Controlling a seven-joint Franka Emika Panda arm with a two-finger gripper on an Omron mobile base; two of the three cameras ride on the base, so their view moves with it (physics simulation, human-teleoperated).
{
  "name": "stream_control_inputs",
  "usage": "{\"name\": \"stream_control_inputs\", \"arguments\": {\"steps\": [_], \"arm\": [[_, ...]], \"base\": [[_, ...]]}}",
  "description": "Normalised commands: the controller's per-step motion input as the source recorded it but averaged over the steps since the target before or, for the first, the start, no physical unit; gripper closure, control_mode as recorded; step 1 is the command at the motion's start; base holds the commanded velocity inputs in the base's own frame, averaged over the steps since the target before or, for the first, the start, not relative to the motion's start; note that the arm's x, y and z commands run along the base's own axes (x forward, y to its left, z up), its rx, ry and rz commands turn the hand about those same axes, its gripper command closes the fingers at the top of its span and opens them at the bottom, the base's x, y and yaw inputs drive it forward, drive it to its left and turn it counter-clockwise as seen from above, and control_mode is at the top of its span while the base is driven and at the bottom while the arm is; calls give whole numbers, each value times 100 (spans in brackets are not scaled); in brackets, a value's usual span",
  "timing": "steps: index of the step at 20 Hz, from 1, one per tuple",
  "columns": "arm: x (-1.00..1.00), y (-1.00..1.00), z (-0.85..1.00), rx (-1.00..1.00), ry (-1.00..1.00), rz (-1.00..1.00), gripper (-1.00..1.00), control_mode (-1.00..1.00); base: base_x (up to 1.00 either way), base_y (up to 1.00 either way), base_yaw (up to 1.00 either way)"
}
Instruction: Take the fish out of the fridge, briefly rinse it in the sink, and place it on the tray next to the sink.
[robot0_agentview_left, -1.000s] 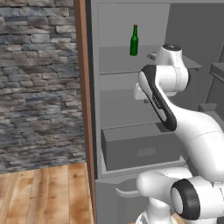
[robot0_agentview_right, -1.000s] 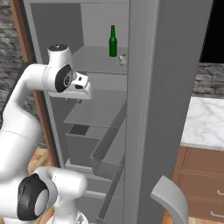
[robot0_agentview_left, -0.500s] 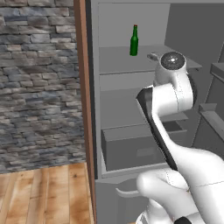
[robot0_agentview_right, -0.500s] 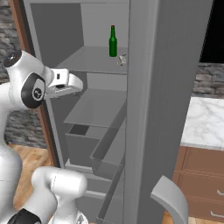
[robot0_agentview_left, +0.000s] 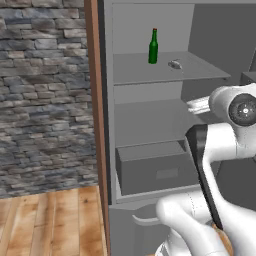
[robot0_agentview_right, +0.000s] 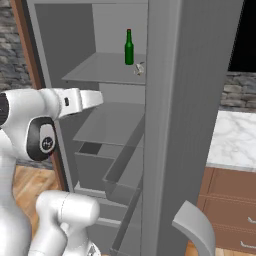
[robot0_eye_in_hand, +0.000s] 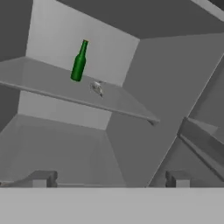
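The arm has swung back out of the fridge (robot0_agentview_left: 150, 120) and now hangs low, aimed up at the shelf. The gripper (robot0_eye_in_hand: 109, 180) is spread and empty. The fish (robot0_agentview_left: 174, 64) lies untouched just beside the green bottle (robot0_agentview_left: 153, 46), so the reach is yet to come.

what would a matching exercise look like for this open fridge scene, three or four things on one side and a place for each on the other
Things:
1. upright green glass bottle
2. small tan-grey fish
3. wide grey box drawer
4. brown wood-coloured side edge of the fridge

Places:
a. low in the fridge, under the shelves
b. standing on the upper shelf
c. beside the stone wall, at the fridge's open side
d. lying on the upper shelf, next to the bottle

Pairs: 1-b, 2-d, 3-a, 4-c
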Motion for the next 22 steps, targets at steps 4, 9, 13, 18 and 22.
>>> {"name": "stream_control_inputs", "arguments": {"steps": [4, 9, 13, 18, 22], "arm": [[-3, -67, 84, 14, -11, 0, -100, -100], [4, -51, 83, 28, 6, 5, -100, -100], [31, -16, 37, 32, 27, 14, -100, -100], [7, 0, 0, 5, 2, 4, -100, -100], [17, 0, -7, 0, 0, 0, -100, -100]], "base": [[0, 0, 0], [0, 0, 0], [0, 0, 0], [0, 0, 0], [0, 0, 0]]}}
